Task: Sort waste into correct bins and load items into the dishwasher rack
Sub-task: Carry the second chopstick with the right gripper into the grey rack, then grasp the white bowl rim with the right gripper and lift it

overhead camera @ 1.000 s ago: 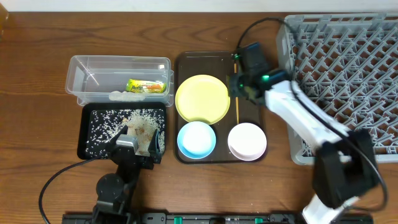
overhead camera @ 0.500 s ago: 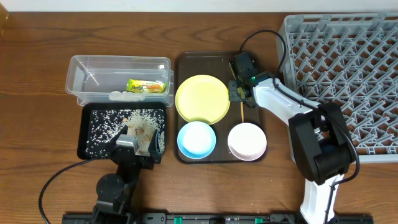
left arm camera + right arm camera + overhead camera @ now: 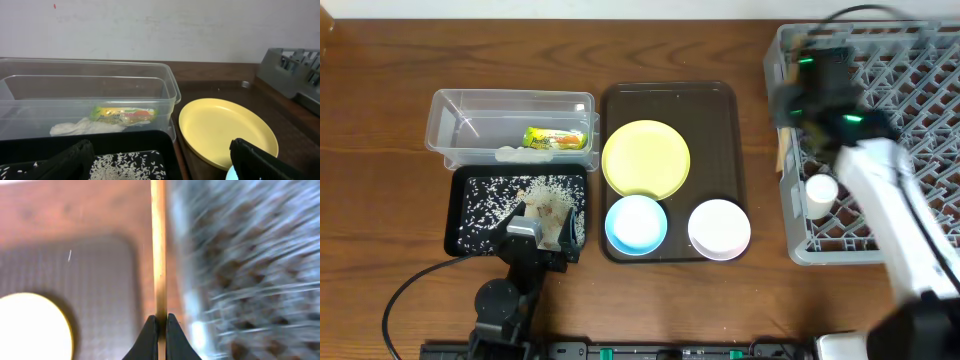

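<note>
My right gripper (image 3: 160, 322) is shut on the wooden chopsticks (image 3: 159, 245). In the overhead view the chopsticks (image 3: 779, 152) hang at the left edge of the grey dishwasher rack (image 3: 890, 150), blurred by motion. The yellow plate (image 3: 646, 158), light blue bowl (image 3: 636, 222) and pinkish-white bowl (image 3: 719, 228) sit on the brown tray (image 3: 720, 120). The clear tub (image 3: 510, 112) holds the snack wrapper (image 3: 125, 114) and a white scrap (image 3: 75, 127). My left gripper (image 3: 160, 170) stands open well above the black tray (image 3: 470, 215), which holds rice scraps (image 3: 555, 185).
The rack fills the right side, and its grey wall (image 3: 250, 255) lies close to the right of the held chopsticks. The brown tray's bare back part (image 3: 100, 275) lies to their left. The tub and black tray stand one behind the other at the left.
The right gripper shut on the chopsticks on the brown tray, lifted them and carried them right to the rack's left edge. The left arm has not moved.
</note>
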